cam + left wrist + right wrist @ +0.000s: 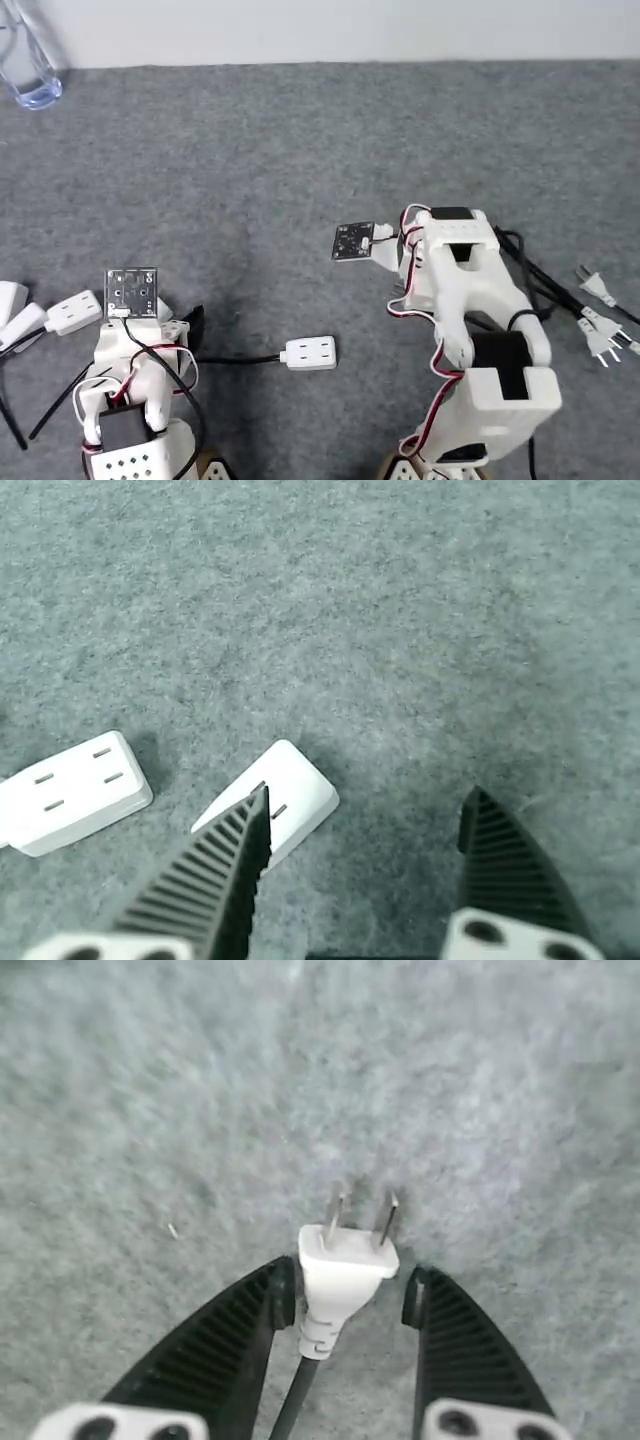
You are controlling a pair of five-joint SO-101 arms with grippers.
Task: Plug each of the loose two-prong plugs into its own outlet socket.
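My right gripper (pixel 347 1285) is part open around a white two-prong plug (pixel 345 1258). Its prongs point away over the carpet and its black cord runs back between the fingers. My left gripper (pixel 365 810) is open just above the carpet. A white outlet socket (pixel 290 792) lies partly behind one of its fingers (pixel 225 865), and a second socket (pixel 75 790) lies beside it. In the high view the left arm (pixel 130 390) stands at the lower left next to a socket (pixel 75 312). Another socket (pixel 310 352) on a black cord lies between the left arm and the right arm (pixel 470 300).
Loose white plugs (pixel 600 338) with black cords lie at the right edge, one more (pixel 597 285) just above them. Further white socket blocks (pixel 15 310) sit at the left edge. A clear container (pixel 30 60) stands at the far left corner. Grey carpet (pixel 250 170) stretches open across the far half.
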